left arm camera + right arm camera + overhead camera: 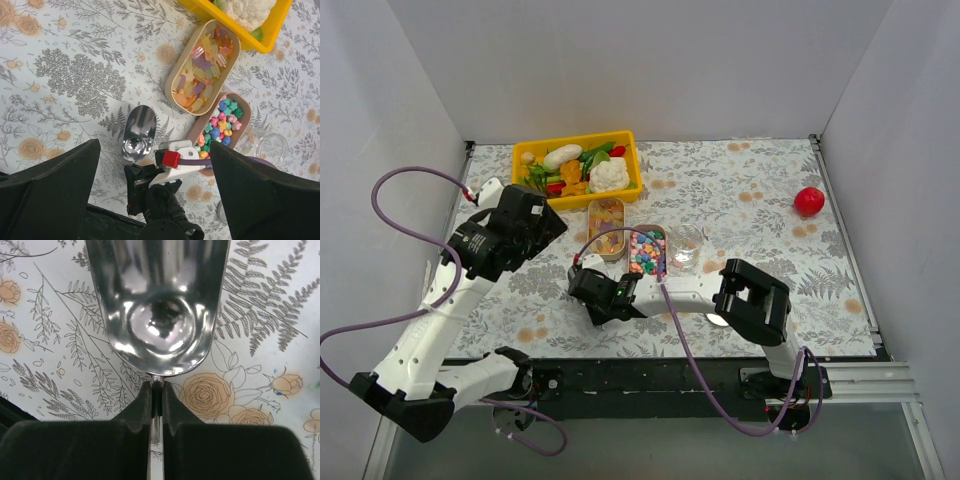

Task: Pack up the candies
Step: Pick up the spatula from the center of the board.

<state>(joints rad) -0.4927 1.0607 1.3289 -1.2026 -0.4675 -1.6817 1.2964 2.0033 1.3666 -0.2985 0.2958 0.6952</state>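
The candies lie in two beige oblong dishes: translucent yellow-orange ones (pixel 202 67) in the far dish (pixel 607 228), pastel bead ones (pixel 220 125) in the near dish (pixel 647 251). My right gripper (pixel 157 390) is shut on the thin handle of a metal scoop (pixel 157 305). The scoop's bowl is empty and lies over the patterned cloth, just left of the pastel dish, as the left wrist view (pixel 138 132) shows. My left gripper (pixel 154 145) is wide open and empty, high above the scoop and the right gripper (pixel 592 290).
A yellow tray (pixel 633 160) of toy vegetables stands behind the dishes. A clear glass jar (pixel 686 245) stands right of the pastel dish and also shows in the left wrist view (pixel 265 145). A red ball (pixel 809 201) lies far right. White walls enclose the table.
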